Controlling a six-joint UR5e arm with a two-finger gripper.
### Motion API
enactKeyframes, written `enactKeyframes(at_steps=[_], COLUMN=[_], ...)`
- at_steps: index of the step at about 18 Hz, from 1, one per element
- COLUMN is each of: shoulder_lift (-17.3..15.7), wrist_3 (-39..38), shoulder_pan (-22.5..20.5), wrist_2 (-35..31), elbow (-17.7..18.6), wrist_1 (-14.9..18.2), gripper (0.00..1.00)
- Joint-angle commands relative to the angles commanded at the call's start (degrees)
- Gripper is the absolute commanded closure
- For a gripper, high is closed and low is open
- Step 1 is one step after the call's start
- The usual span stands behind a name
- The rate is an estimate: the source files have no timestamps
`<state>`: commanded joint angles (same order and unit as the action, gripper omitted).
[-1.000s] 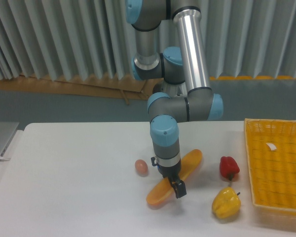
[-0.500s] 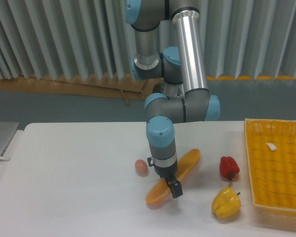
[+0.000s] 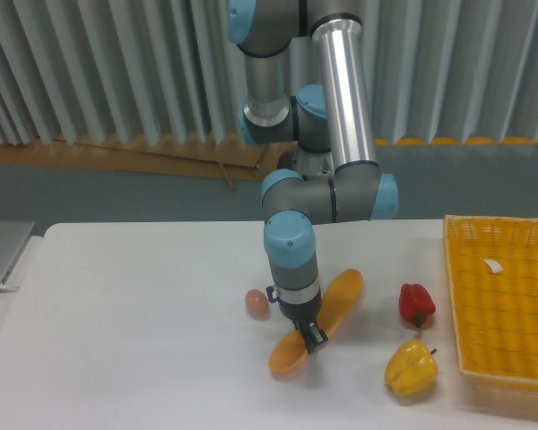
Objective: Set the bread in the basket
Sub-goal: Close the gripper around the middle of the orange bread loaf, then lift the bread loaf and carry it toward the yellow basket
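The bread point(image 3: 341, 296) is a long orange-tan loaf lying slantwise near the middle of the white table, its low end toward the front. My gripper point(image 3: 310, 339) points straight down over its lower half, with the fingers closed on the loaf's sides. The loaf's middle is partly hidden behind the wrist. The yellow woven basket point(image 3: 507, 313) sits at the right edge of the table, well to the right of the gripper, with only a small white tag in it.
A red pepper point(image 3: 416, 304) and a yellow bell pepper point(image 3: 411, 367) lie between the loaf and the basket. A small brown egg point(image 3: 256, 302) rests just left of the gripper. A grey flat object point(image 3: 0, 255) sits at the far left.
The gripper has shifted a little left and down, and the bread has moved with it, now standing slightly steeper. Peppers, egg and basket have not moved.
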<state>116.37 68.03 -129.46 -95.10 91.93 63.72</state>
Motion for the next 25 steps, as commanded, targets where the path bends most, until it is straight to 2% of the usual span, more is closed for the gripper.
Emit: enactKeyframes(at_steps=[2,7,10,16,21,25], shoulder_lift=[0.1,-0.7,-2.0,-7.2,-8.9,-10.8], wrist_3=[0.0,0.0,-0.1,0.1,0.2,2.1], shoulder_pan=[0.0,-0.5,-1.4,-4.5,-5.4,-7.0], wrist_2=[0.0,0.1,0.1,0.4,0.4,0.4], elbow=[0.1,-0.2,-0.4,-0.2,0.4,-0.9], wrist_1=[0.0,0.1,0.2,0.9,1.9,6.2], gripper=[0.57,0.58,0.58,0.59,0.59,0.59])
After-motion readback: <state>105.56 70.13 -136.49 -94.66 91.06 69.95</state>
